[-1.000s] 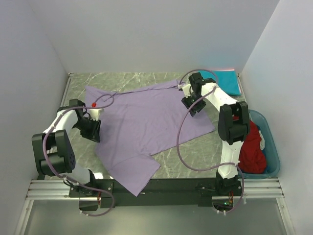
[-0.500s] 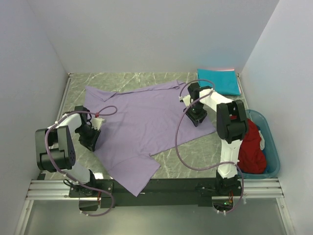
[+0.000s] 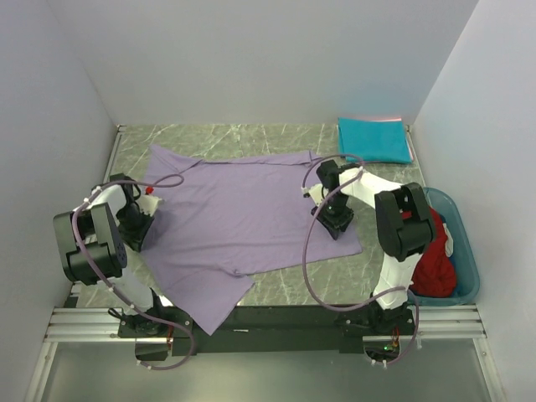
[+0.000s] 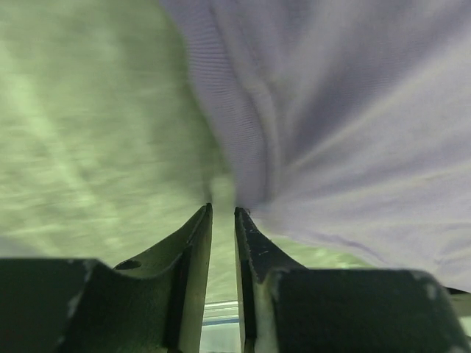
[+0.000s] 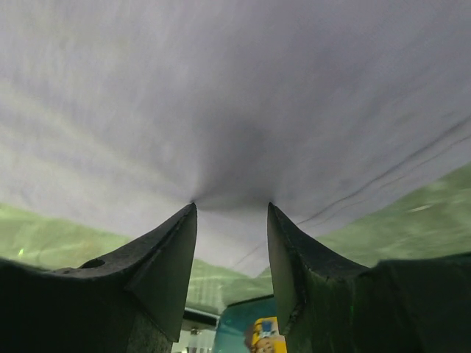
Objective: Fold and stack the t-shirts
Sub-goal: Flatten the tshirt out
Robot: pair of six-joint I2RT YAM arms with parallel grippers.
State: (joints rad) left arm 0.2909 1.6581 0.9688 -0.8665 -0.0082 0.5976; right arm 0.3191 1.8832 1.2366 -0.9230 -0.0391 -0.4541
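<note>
The lavender t-shirt (image 3: 243,218) lies spread over the table's middle. My left gripper (image 3: 136,228) is at its left edge. In the left wrist view the gripper (image 4: 223,209) has its jaws nearly together, just beside the edge of the shirt (image 4: 331,110). My right gripper (image 3: 336,221) is over the shirt's right part. In the right wrist view the gripper (image 5: 231,206) has its jaws partly apart, with the tips pressed on the puckered shirt (image 5: 235,95). A folded teal t-shirt (image 3: 374,139) lies at the back right. A dark red t-shirt (image 3: 430,261) is bunched in the bin.
The translucent teal bin (image 3: 466,255) stands at the right edge beside the right arm's base. White walls close in the table on the left, back and right. Both arms' cables loop over the shirt. Bare marble tabletop (image 3: 251,138) shows behind the shirt.
Both grippers moved and the lavender shirt shifted with them. Its left edge was drawn left. The right gripper slid toward the near side, and the cloth lies flatter and squarer.
</note>
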